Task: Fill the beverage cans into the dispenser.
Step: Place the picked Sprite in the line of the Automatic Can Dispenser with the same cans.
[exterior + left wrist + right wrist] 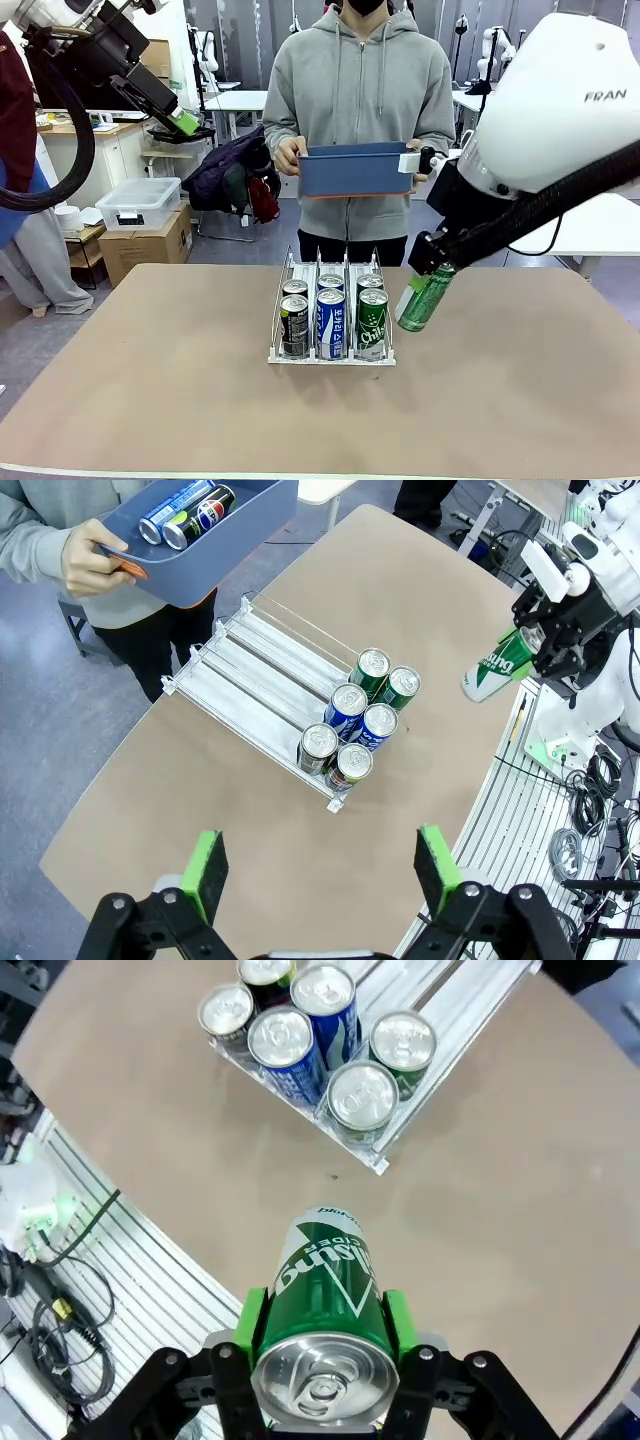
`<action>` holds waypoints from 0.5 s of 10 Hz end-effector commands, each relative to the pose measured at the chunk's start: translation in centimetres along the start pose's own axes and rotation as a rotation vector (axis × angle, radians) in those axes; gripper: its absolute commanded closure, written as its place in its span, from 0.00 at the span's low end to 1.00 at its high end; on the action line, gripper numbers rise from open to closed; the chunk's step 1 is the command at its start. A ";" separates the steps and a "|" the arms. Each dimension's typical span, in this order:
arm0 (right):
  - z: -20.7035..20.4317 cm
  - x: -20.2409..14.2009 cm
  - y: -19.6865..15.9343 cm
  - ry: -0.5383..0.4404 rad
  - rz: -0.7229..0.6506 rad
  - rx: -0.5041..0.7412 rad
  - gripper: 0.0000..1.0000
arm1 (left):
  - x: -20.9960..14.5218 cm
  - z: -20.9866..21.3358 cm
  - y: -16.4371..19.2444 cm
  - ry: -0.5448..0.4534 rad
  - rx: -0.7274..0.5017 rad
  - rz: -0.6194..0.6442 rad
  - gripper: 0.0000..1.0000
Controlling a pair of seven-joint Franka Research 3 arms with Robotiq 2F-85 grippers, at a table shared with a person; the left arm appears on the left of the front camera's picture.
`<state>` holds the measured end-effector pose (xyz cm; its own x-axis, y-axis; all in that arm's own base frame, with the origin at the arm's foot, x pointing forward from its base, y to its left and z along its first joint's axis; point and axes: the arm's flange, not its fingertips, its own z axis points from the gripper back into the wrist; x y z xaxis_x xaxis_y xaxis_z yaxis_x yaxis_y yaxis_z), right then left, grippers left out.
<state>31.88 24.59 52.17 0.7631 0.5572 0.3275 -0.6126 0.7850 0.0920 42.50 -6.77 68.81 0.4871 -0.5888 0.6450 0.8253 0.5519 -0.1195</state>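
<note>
A brown surface (150,380) carries a silver dispenser (250,665) with three narrow lanes, standing near its middle. Six cans (331,322) stand upright at the end of the dispenser nearest the robot, two in each lane. Seen from the front, the left lane has black cans, the middle lane blue-and-white ones and the right lane green ones. The far part of every lane is bare.

The right end effector (435,264) is closed on a green can (424,298), its green pads (252,1320) pressed against both sides near the silver top. The can hangs tilted in the air, base pointing down towards the surface, just to the right of the dispenser and clear of it.

The left end effector (320,870) is raised high at the left, well away from the dispenser, with its fingers spread wide and nothing between them.

At the far side a person in a grey hooded top holds a blue bin (355,170) in both hands; the left wrist view shows more cans lying inside it.
</note>
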 end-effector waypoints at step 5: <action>-5.2 0.6 1.1 -0.095 0.204 0.032 0.43 | 0.0 0.2 0.0 0.013 -0.007 0.004 0.00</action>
<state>32.03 27.56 48.06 0.6343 0.6580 0.4059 -0.7311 0.6812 0.0380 42.50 -6.76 68.82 0.4871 -0.5888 0.6451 0.8253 0.5519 -0.1195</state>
